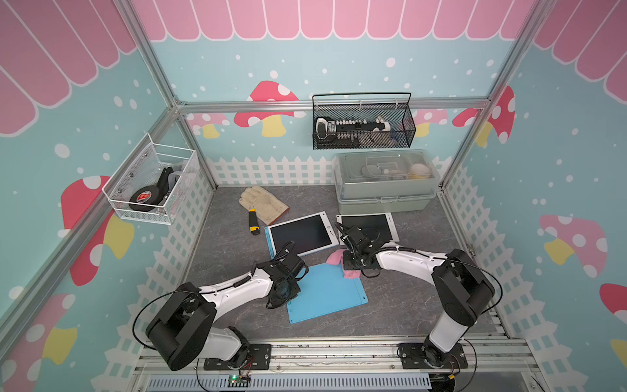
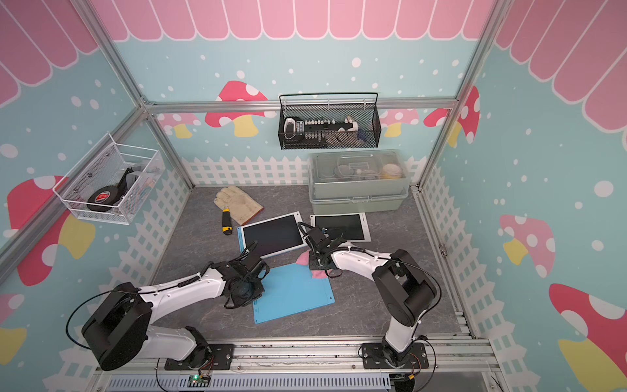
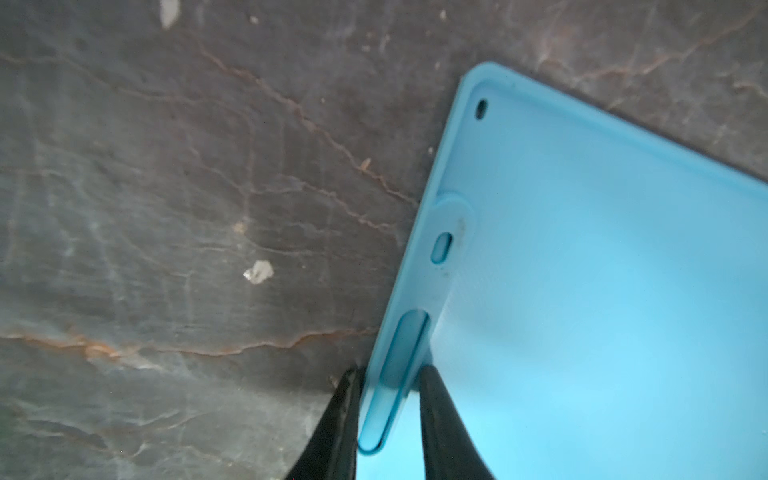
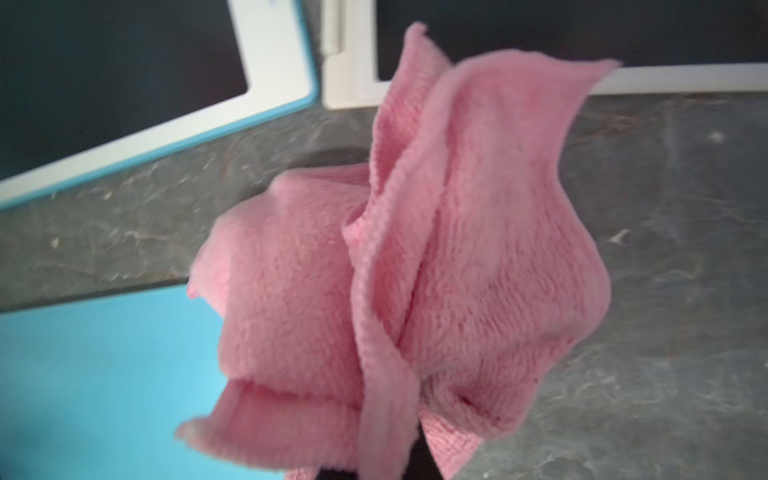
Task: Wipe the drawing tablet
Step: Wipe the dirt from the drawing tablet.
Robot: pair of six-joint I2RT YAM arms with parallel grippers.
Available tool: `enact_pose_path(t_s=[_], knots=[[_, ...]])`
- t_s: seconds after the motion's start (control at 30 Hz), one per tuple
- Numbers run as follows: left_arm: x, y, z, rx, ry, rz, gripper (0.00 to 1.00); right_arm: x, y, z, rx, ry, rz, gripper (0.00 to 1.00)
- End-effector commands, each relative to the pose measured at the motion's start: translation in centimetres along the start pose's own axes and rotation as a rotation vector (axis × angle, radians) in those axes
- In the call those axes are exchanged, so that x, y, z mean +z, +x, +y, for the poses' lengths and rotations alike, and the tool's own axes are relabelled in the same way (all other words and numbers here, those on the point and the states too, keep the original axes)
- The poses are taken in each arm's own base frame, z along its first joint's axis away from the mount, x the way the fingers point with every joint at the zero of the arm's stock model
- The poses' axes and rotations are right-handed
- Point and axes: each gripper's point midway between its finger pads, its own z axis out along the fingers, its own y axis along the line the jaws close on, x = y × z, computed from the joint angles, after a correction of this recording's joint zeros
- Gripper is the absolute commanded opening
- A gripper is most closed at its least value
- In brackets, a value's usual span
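A blue drawing tablet [image 1: 325,292] [image 2: 291,292] lies back-up at the front centre. My left gripper [image 1: 290,298] [image 3: 388,374] straddles its left rim by the pen slot, one finger [image 3: 345,415] outside the edge and the other on the blue surface [image 3: 602,291], both touching. My right gripper [image 1: 342,263] [image 2: 310,264] is shut on a bunched pink cloth [image 4: 415,249] just off the blue tablet's far right corner; the cloth hides its fingertips. Two screen-up tablets lie behind: a blue-backed one [image 1: 300,234] and a white one [image 1: 368,225].
A work glove [image 1: 261,203] and a yellow-black utility knife [image 1: 252,222] lie at the back left. A lidded grey-green plastic box [image 1: 385,183] stands at the back right. A black mesh basket [image 1: 363,125] hangs on the back wall, a white one [image 1: 152,183] on the left wall.
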Motion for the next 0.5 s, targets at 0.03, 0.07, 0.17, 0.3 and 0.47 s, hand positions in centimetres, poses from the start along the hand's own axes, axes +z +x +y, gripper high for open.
enact_pose_path(t_s=[0.03,0.07,0.17,0.3,0.47], knots=[[2.6,1.1,3.7,-0.012,-0.151,0.031,0.24,-0.1,0.6,9.7,-0.141,-0.161,0.017,0.0],[2.6,1.1,3.5,-0.014,-0.147,0.031,0.24,-0.4,0.4,10.9,-0.133,-0.186,0.017,0.0],[2.6,1.1,3.3,-0.023,-0.14,0.032,0.23,1.3,1.1,10.6,-0.09,-0.16,0.061,0.0],[2.7,1.2,3.4,-0.039,-0.139,0.033,0.22,1.4,1.2,4.4,-0.008,-0.095,0.102,0.0],[2.9,1.3,3.7,-0.057,-0.136,0.031,0.22,-1.1,2.0,-2.9,-0.004,0.012,0.097,0.0]])
